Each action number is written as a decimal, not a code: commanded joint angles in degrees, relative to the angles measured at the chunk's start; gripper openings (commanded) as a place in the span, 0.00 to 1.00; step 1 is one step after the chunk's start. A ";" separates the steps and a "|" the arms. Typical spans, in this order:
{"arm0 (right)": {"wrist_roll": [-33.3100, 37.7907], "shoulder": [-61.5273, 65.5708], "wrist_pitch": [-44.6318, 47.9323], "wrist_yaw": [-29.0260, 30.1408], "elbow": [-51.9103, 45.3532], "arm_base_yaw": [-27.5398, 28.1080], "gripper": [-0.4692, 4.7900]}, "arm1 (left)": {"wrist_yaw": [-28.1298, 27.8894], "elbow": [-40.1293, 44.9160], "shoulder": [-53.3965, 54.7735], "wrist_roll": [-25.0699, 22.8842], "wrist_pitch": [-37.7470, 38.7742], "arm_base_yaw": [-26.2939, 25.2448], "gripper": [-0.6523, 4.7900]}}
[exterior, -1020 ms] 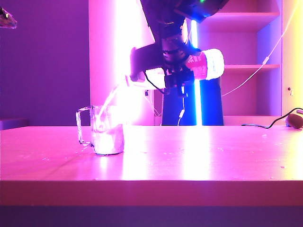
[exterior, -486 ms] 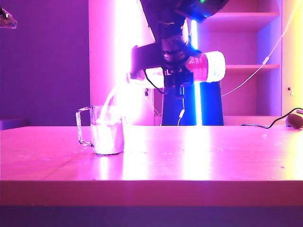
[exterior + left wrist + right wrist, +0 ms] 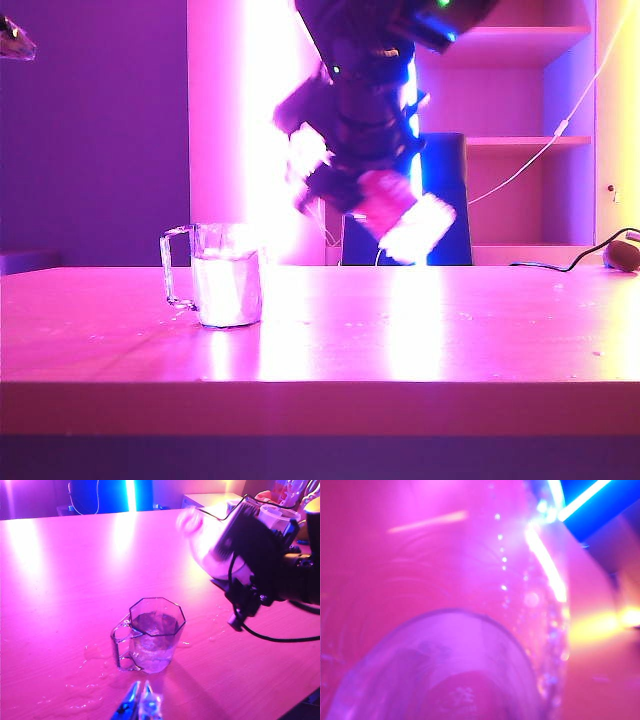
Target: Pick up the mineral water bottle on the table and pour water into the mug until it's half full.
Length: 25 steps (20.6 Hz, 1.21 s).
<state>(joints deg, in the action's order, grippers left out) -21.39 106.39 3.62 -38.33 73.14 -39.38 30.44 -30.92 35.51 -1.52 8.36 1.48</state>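
My right gripper [image 3: 365, 185] is clamped on the bottle [image 3: 400, 215], up over the surface [image 3: 420, 330], right of the mug [image 3: 225, 287].

Left gripper [image 3: 141, 706] tips look together, high up and well left of the mug. I'd hold that thin, wet, slippery bottle mid-body; it's blurred, so its mouth is hard to see.

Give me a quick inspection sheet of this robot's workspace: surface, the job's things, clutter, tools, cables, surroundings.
Surface: wooden table, spilled droplets beside the mug.
Job's things: glass mug upright, holding water; mineral water bottle tilted in the air, no stream seen.
Clutter: small object at far right edge.
Tools: right tool shut on the bottle; left tool shut, high up and well left of the mug, touching nothing.
Cables: cable on table, far right.
Surroundings: shelves, blue chair.
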 commanded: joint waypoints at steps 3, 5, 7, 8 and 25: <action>17.86 -0.22 33.27 9.20 -11.98 4.07 0.55 | 0.22 -0.31 -0.09 -0.17 -0.70 0.00 0.11; 21.84 0.02 41.86 10.36 -16.02 6.62 0.55 | 0.24 -0.31 -0.09 -0.17 -0.72 0.02 0.11; 23.19 0.02 47.04 11.39 -20.06 9.99 0.55 | 0.24 -0.31 -0.09 -0.15 -0.70 0.02 0.11; 23.37 0.02 48.41 12.07 -22.16 11.78 0.55 | 0.24 -0.31 -0.09 0.00 -0.55 0.02 0.11; 25.94 -9.18 34.91 20.33 -33.00 15.91 1.00 | -10.45 -0.28 -4.81 2.40 -4.63 -1.33 0.11</action>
<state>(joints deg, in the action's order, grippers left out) 4.32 98.83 42.68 -17.93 40.05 -23.42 23.24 -30.89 32.21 -0.12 6.39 0.51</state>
